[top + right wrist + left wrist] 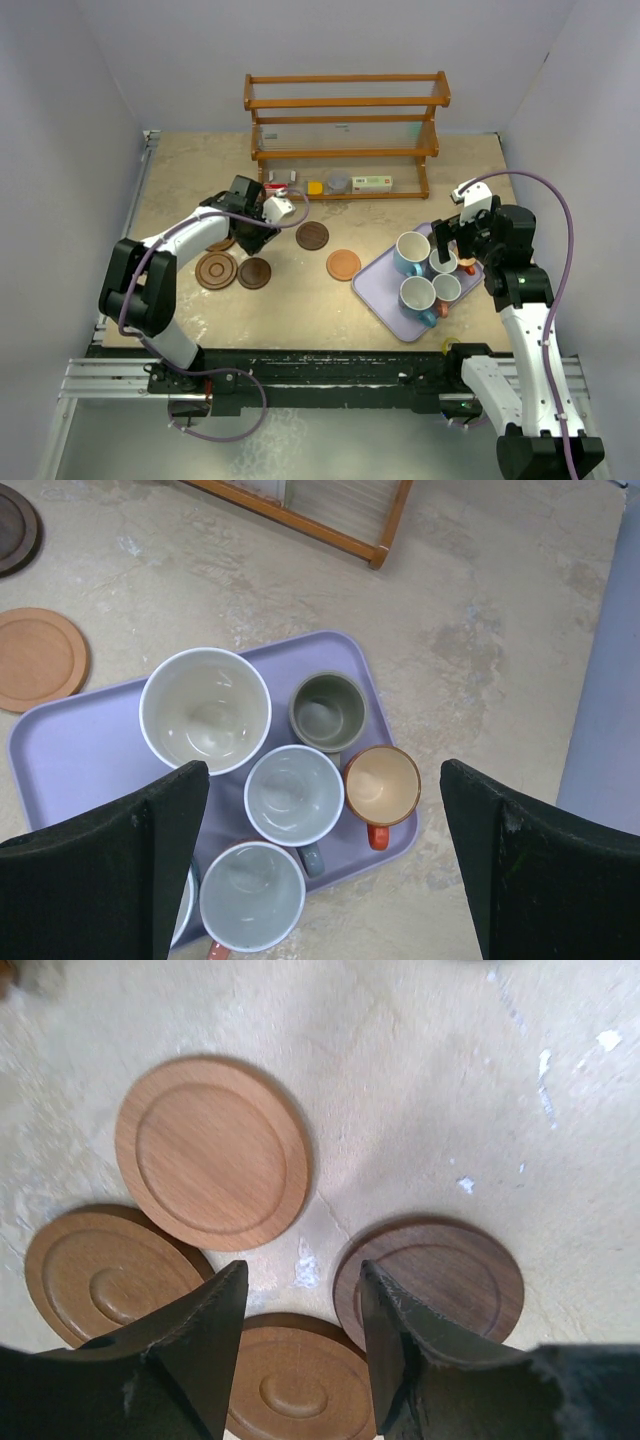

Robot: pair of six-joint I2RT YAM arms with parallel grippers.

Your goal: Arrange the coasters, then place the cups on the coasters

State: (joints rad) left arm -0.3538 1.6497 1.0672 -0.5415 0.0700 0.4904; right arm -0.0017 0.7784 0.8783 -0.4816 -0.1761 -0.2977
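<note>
Left gripper [302, 1272], jaws parted with a clear gap. Clamps nothing; hangs low over a cluster of four coasters on the mottled beige table [420, 1080]. In the left wrist view: light orange-brown coaster [212, 1152] in the upper left of the frame; ringed coaster [95, 1275] at lower left, close against it; second ringed coaster [295, 1385] at bottom centre, partly behind the fingers [190, 1350]; dark brown coaster [445, 1275] at lower right, partly behind the right-hand finger. Lie flat, all four

Nearer the centre of the top view, apart from that cluster: another dark coaster [312, 236] and an orange coaster [343, 264], near each other without touching, the orange one just beside the lavender tray [372, 284]

Right gripper [325, 770], jaws spread wide. Grips nothing; hangs above the tray. In the right wrist view, upright and packed close on the tray: large light blue cup [205, 710] at centre left, olive-grey cup [328, 712] to its right, orange cup [382, 787] at centre right, grey-blue cup [294, 795] in the middle, brownish-handled cup [252, 895] at the bottom edge. Second large light blue cup [417, 296] on the tray's lower part in the top view
</note>
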